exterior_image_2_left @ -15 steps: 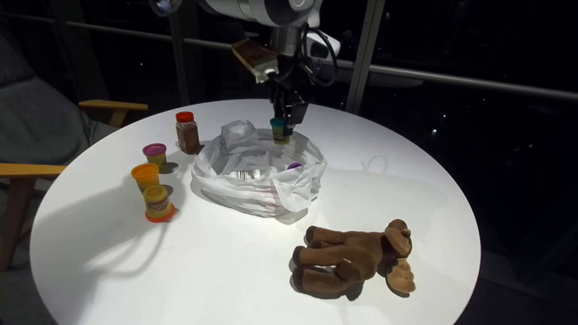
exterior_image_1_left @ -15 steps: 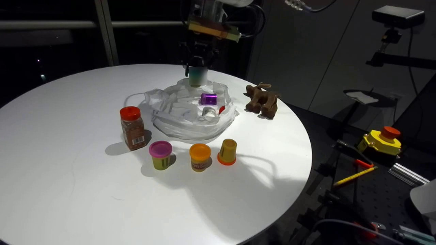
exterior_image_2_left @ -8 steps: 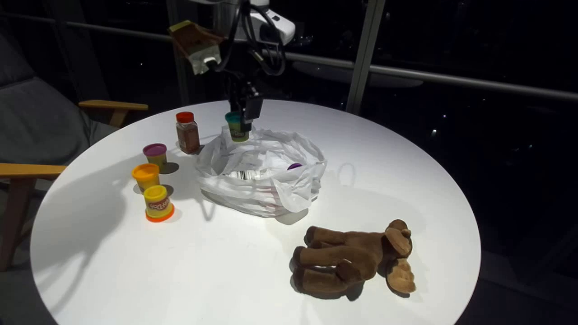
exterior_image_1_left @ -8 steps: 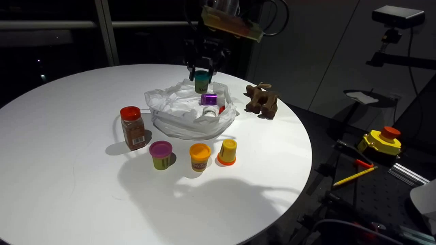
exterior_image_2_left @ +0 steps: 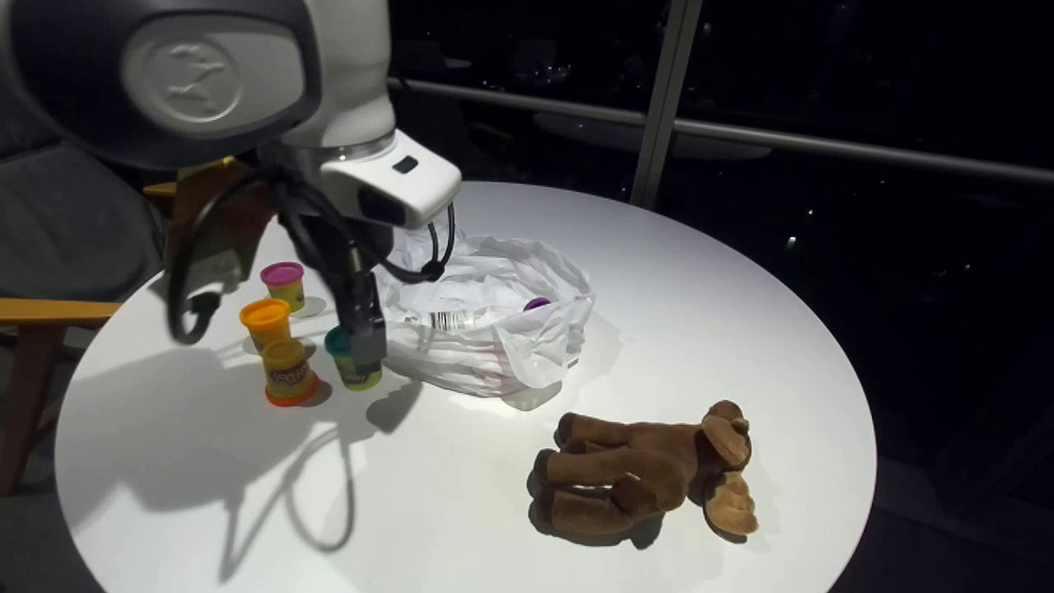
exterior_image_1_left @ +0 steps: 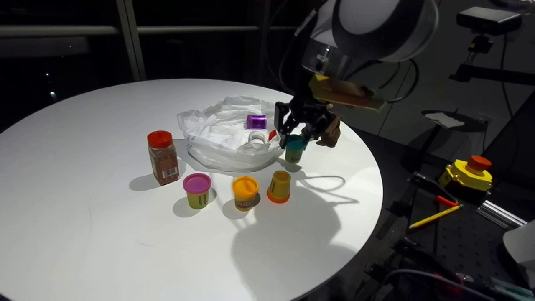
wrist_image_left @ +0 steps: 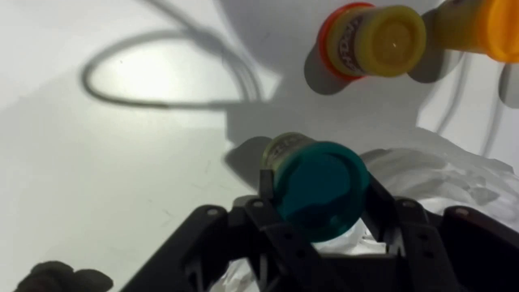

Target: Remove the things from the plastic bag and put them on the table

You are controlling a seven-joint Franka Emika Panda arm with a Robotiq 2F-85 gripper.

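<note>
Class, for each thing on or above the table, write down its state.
Gripper: closed on teal-lidded tub
Teal-lidded tub: held, lid on
Pink-lidded tub: upright, lid on
Orange-lidded tub: upright, lid on
Red-lidded tub: upside down
Jar: upright, red lid on
Plastic bag: open
Plush animal: on its side
Purple item: in the bag
White item: in the bag
Red item: in the bag

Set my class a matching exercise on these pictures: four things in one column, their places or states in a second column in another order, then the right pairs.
Things
1. stuffed animal
2. teal-lidded tub
3. purple item
4. red-lidded jar

Where or how
A. inside the plastic bag
B. standing upright on the table, not held
C. lying on its side on the table
D. held by the gripper

Pairs: 1-C; 2-D; 3-A; 4-B
</note>
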